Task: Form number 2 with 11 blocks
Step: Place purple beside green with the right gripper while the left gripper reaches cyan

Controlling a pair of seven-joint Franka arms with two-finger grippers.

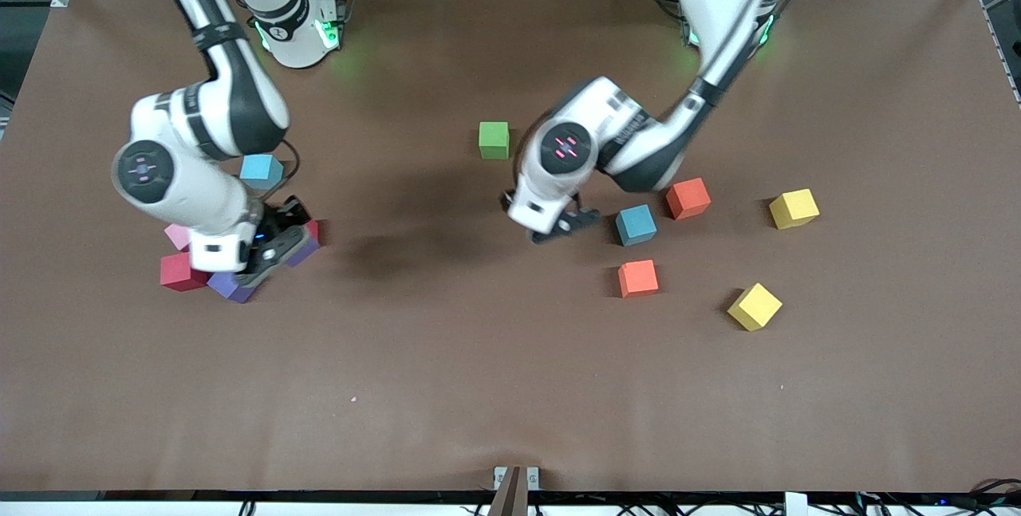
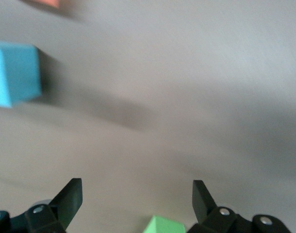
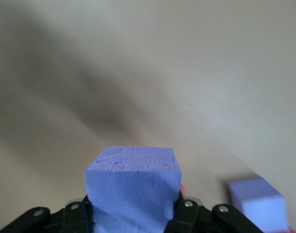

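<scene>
The figure 2 is barely begun: none of the small matte foam cubes lie in a readable stroke. Toward the right arm's end of the table a loose cluster holds a red cube (image 1: 179, 272), a pink cube (image 1: 177, 236), a light blue cube (image 1: 261, 171) and a purple cube on the table (image 1: 230, 286). The right gripper (image 1: 271, 251) is raised well above this cluster, its fingers clamped on a second purple cube (image 3: 133, 187), with a sliver of another red block showing just beside it.

The left gripper (image 1: 565, 222) hangs over bare mat near the middle with its jaws spread wide and nothing between them. A green cube (image 1: 494, 139) lies just beside it, farther from the front camera. A darker blue cube (image 1: 636, 225), two orange cubes (image 1: 687, 198) (image 1: 637, 277) and two yellow cubes (image 1: 794, 208) (image 1: 754, 306) lie scattered toward the left arm's end, apart from one another.

So nearly all placing is left, by my judgement. Open room is generous: the broad strip of brown table (image 1: 447, 388) nearer the front camera is free, and no block sits close to an edge
</scene>
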